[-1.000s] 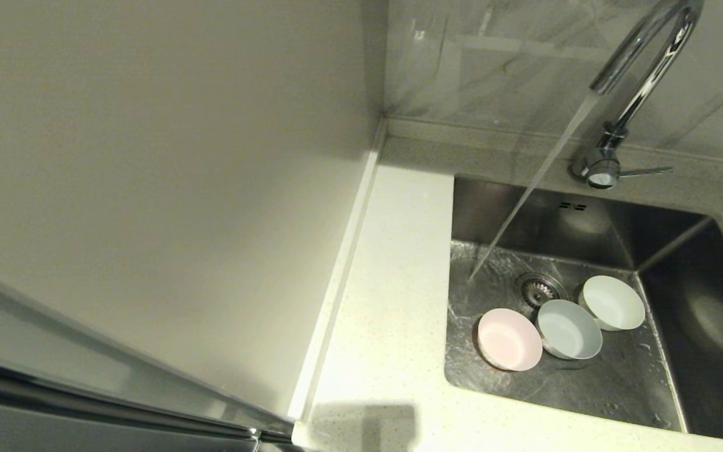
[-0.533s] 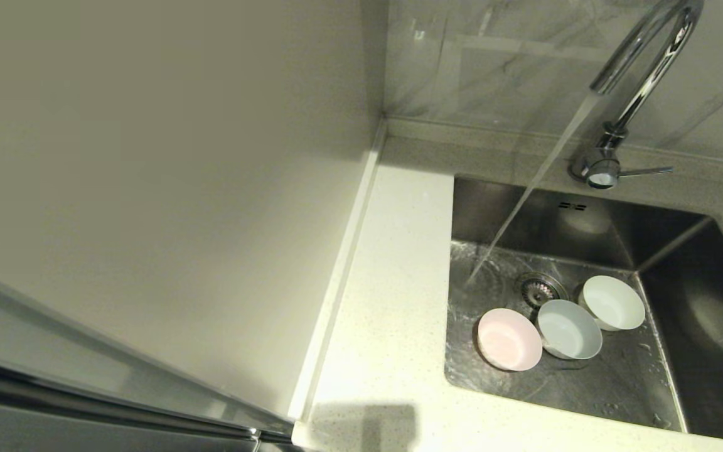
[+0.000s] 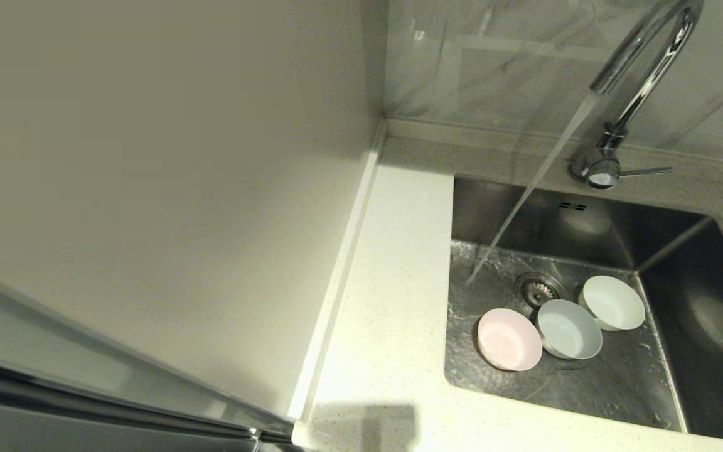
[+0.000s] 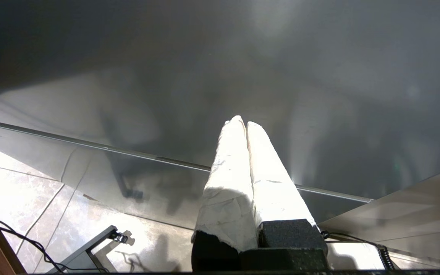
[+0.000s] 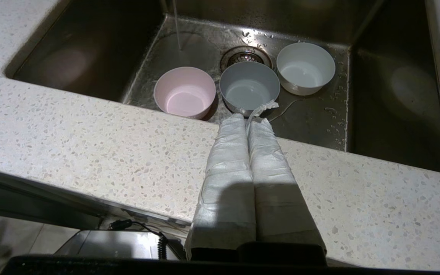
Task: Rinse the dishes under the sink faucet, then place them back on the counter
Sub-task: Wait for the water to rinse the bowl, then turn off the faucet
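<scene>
While neither arm shows in the head view, each wrist view shows its own gripper: the right gripper (image 5: 247, 120) hangs over the near edge of the counter (image 5: 90, 145), its two wrapped fingers (image 5: 229, 152) pressed flat together and holding nothing; just past its tips lies the sink (image 5: 395, 126), and in it three bowls stand upright in a row; the pale blue bowl (image 5: 249, 86) sits straight ahead of the tips, the pink bowl (image 5: 184, 91) and the white bowl (image 5: 306, 68) flank it, one on each side; the drain strainer (image 5: 246, 57) lies just beyond the blue one; a thin stream of water (image 5: 177, 26) lands on the basin floor beyond the pink bowl, missing all three; only the head view shows where that water comes from, the sink faucet (image 3: 641, 69), with its side lever (image 3: 647, 171), standing on the back ledge; the left gripper (image 4: 246, 124) is parked well apart from all this, fingers likewise closed on nothing, facing a dark glossy panel (image 4: 243, 57) above a tiled floor (image 4: 13, 187) that no other view shows.
</scene>
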Tool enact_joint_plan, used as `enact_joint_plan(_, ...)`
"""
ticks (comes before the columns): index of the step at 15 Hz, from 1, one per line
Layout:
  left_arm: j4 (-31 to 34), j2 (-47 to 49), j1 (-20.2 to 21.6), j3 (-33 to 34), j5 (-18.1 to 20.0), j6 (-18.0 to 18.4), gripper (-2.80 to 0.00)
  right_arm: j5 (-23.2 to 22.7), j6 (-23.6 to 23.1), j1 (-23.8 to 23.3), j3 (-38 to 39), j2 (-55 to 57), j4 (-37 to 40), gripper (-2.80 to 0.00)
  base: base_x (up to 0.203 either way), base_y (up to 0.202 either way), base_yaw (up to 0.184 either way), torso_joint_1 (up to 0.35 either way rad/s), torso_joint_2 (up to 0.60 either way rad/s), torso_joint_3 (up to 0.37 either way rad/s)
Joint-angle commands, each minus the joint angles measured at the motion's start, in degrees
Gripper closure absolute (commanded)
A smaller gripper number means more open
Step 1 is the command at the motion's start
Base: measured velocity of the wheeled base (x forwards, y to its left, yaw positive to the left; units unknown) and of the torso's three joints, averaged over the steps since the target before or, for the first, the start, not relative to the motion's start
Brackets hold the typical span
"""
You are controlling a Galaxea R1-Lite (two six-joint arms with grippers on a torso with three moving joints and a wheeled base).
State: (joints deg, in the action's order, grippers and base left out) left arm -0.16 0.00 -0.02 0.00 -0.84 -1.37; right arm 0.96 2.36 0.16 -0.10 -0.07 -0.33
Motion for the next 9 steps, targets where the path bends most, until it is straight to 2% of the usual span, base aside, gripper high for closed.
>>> enact_joint_plan(1, -0.02, -0.2, -0.04, 0.0, -0.04, -0.04, 0.0, 0.0, 0.01, 0.02, 0.01, 0.07, -0.09, 0.0, 0.0, 0.0, 0.0, 0.0, 0.0, 0.0)
enact_joint_plan(9, -0.02, -0.18, -0.02, 0.0, -0.06, -0.04, 0.0, 0.03, -0.34, 0.02, 0.01, 1.26, 0.19, 0.0, 0.0, 0.0, 0.0, 0.0, 0.0, 0.0)
